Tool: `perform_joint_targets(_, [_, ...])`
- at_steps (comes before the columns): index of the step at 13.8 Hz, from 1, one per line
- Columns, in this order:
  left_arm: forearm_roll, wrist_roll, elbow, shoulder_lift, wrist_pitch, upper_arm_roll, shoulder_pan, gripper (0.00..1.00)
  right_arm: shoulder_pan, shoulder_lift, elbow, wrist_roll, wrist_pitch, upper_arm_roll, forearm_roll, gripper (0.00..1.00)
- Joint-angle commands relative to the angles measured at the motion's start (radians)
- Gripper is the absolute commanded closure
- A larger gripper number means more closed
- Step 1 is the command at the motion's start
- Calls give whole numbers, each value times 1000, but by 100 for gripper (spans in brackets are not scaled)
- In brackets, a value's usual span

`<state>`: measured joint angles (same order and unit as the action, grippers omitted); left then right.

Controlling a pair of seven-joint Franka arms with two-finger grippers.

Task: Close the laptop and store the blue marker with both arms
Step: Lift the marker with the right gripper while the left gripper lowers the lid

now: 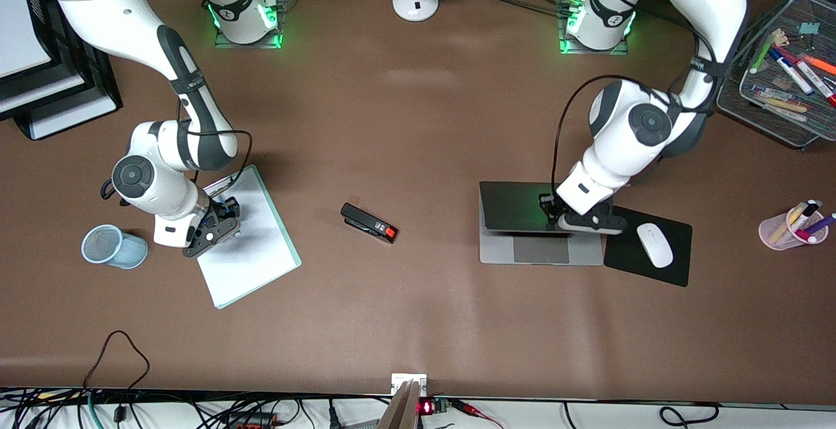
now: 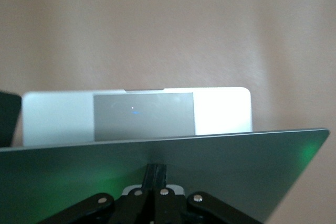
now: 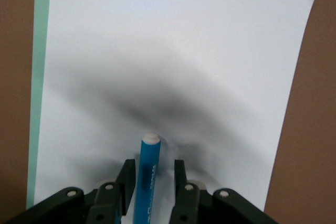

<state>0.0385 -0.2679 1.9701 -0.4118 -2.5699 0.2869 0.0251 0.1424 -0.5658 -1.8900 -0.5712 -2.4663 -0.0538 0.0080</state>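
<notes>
Two jobs run together. My left gripper (image 1: 555, 210), fingers pressed together, pushes the laptop (image 1: 541, 251) lid down; keep it slow. At nine o'clock, my right gripper (image 3: 155, 174), fingers spread, straddles the blue marker (image 3: 147, 174) on the clipboard (image 1: 251, 239), seemingly not yet pinching.

The right gripper (image 3: 153, 177) is held low at the front view's nine o'clock, fingers parted; the left gripper (image 1: 550, 210) is lowered at three o'clock, wrist bent down.
</notes>
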Motion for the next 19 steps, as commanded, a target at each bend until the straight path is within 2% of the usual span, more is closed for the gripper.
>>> perform_joint_targets(1, [67,-4,-92,-85,2,-5,4,100,-4,-23,18,-18,-10,5,-3,63])
perform_joint_targets(6, [67,-5,-152,-166,2,-5,15,100,-4,-54,29,-16,-39,6,3,64])
perform_joint_targets(8, [69,-5,-171,-202,1,-5,15,100,-4,-57,29,-16,-39,8,4,71])
perform_joint_targets(11, [70,-5,-172,-246,-45,-5,22,100,-4,-55,32,-10,-39,6,7,98])
perform_joint_targets(14, [69,-5,-172,-269,-64,-6,29,100,-6,-43,78,-13,4,8,9,100])
perform_joint_targets(17, [70,1,-171,-272,-64,-6,27,100,-10,-28,248,-15,220,5,26,100])
perform_joint_targets(19, [70,3,-171,-288,-65,-8,27,100,-14,-28,343,-16,299,0,55,100])
